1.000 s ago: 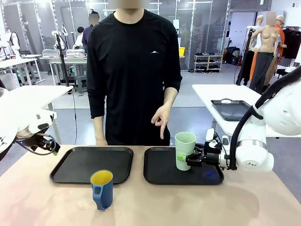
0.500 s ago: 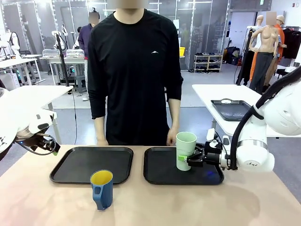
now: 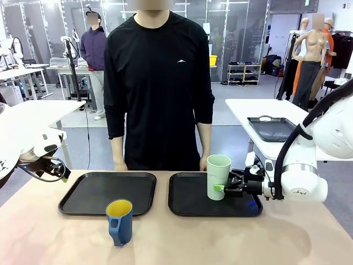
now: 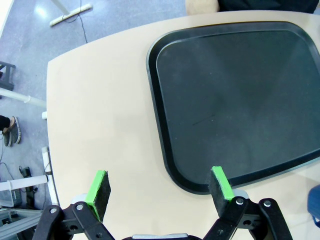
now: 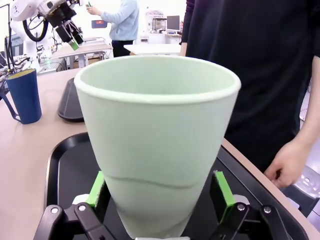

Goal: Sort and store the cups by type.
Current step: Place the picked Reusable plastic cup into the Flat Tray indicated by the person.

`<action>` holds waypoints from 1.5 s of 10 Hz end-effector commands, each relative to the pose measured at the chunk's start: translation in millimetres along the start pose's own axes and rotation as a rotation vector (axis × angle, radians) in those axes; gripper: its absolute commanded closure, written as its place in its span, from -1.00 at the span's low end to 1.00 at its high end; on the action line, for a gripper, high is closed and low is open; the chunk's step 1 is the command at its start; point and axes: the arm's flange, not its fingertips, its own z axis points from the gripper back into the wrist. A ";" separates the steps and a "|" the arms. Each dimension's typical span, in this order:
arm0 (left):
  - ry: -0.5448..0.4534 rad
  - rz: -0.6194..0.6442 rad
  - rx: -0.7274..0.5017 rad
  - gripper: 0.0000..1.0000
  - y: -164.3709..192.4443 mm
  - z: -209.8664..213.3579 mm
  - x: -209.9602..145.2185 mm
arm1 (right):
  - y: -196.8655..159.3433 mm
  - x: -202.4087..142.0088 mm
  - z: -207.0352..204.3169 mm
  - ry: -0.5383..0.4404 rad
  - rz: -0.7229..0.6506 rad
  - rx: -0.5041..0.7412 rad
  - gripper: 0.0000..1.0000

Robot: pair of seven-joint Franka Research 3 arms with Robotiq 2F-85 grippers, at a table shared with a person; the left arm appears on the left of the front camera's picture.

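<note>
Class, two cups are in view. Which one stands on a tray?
The pale mint-green tumbler, upright on the right-hand black tray. The dark blue mug stands on the bare table, off both trays.

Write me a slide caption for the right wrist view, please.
Open right claw flanking the green cup on a black tray.

The mint-green tumbler (image 5: 157,145) loses its base below the right wrist view's bottom edge. The left wrist view's right edge cuts off the black tray (image 4: 152,90).
</note>
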 end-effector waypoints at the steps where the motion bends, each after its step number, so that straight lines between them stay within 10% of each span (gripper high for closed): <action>1: -0.004 0.001 0.002 -1.00 -0.3 2.1 0.5 | 0.3 11.0 16.6 0.057 -0.010 -0.014 -1.00; 11: -0.004 0.001 0.002 -1.00 -0.3 2.1 0.5 | 11.2 93.0 119.2 0.510 0.015 0.014 -1.00; 15: -0.004 0.001 0.002 -1.00 -0.3 2.1 0.5 | 1.3 83.1 118.3 0.446 0.050 -0.004 -1.00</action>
